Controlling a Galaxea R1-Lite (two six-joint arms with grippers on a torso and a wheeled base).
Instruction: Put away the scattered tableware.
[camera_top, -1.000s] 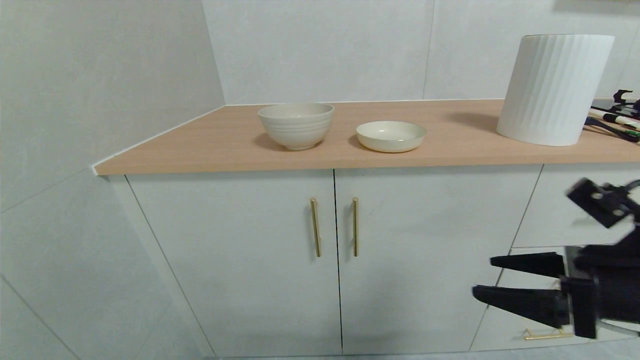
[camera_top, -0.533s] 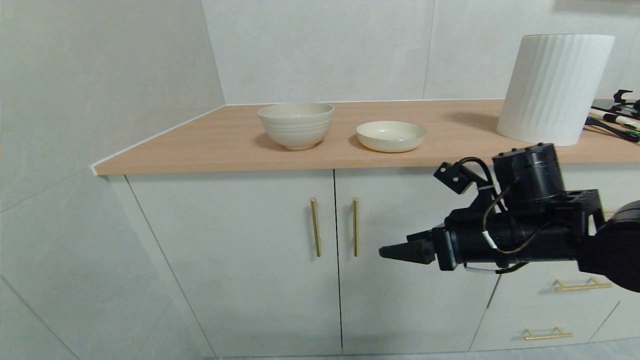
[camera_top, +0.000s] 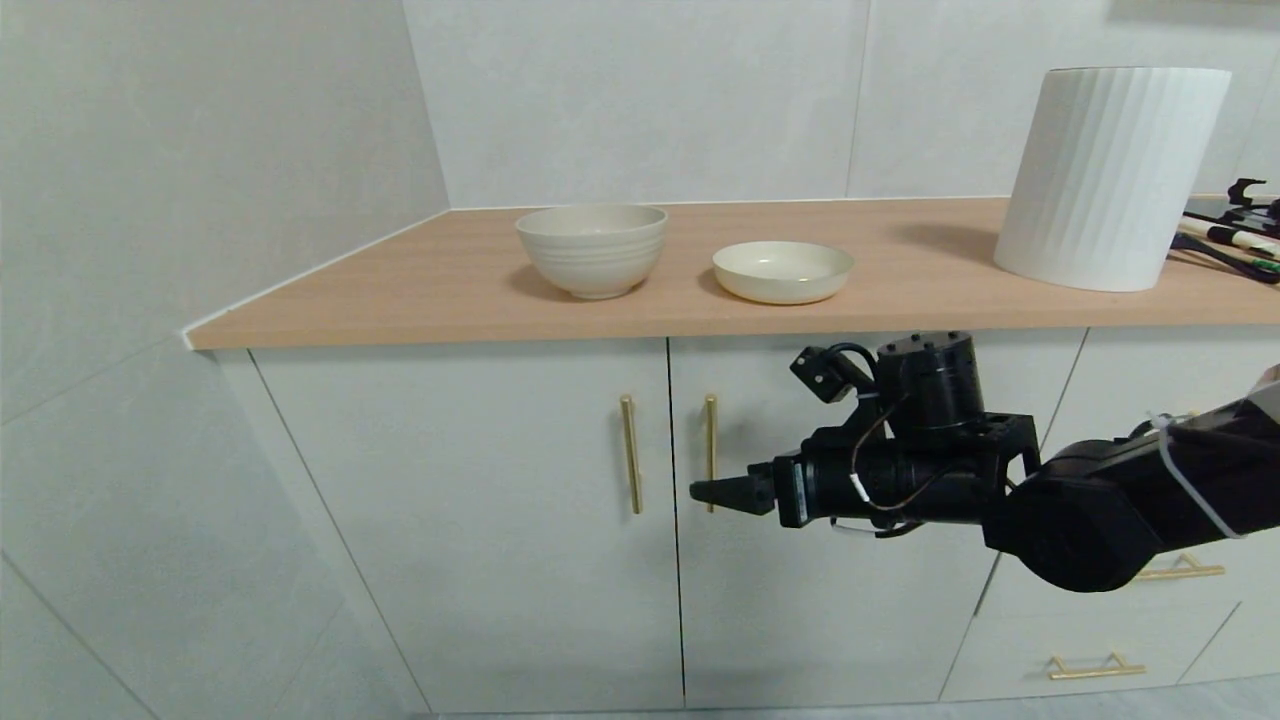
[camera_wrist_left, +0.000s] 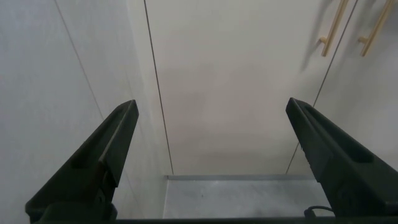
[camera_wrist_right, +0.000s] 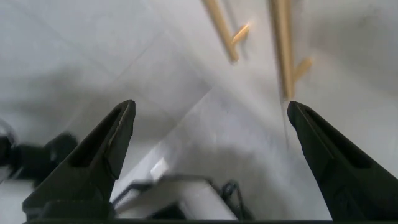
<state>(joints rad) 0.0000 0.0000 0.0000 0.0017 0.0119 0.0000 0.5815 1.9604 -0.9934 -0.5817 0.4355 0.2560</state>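
Head view. The wooden counter (camera_top: 400, 295) is running across the upper half of the frame. Two task items are sitting on it, apart from each other: a deep ribbed bowl (camera_top: 592, 250) and, at its 3 o'clock, a shallow cream dish (camera_top: 782, 271). Both are standing upright near the front edge. Further toward 3 o'clock, well apart from the dish, a tall white ribbed cylinder (camera_top: 1110, 180) is standing. A cluster of pens (camera_top: 1235, 238) is lying just past it.

Below the counter, two cabinet doors (camera_top: 480, 520) are sitting shut and meeting at a vertical seam. The left gold handle (camera_top: 630, 455) and the right gold handle (camera_top: 711, 452) are flanking that seam. Small drawer pulls (camera_top: 1095, 667) are showing at about 4 o'clock of the doors.

The right gripper (camera_top: 715, 492) is hanging in front of the right door, at about 7 o'clock of the dish and well below counter level. It is pointing toward 9 o'clock. Its tips are overlapping the lower part of the right gold handle; whether they are touching cannot be told.

Right wrist view. The fingers (camera_wrist_right: 102, 155) are spreading wide with nothing between them, and both gold handles are showing beyond the tips.

Left wrist view. The left gripper (camera_wrist_left: 210, 109) is gaping wide and gripping nothing. It is facing the lower cabinet front, near a strip of floor (camera_wrist_left: 236, 199).
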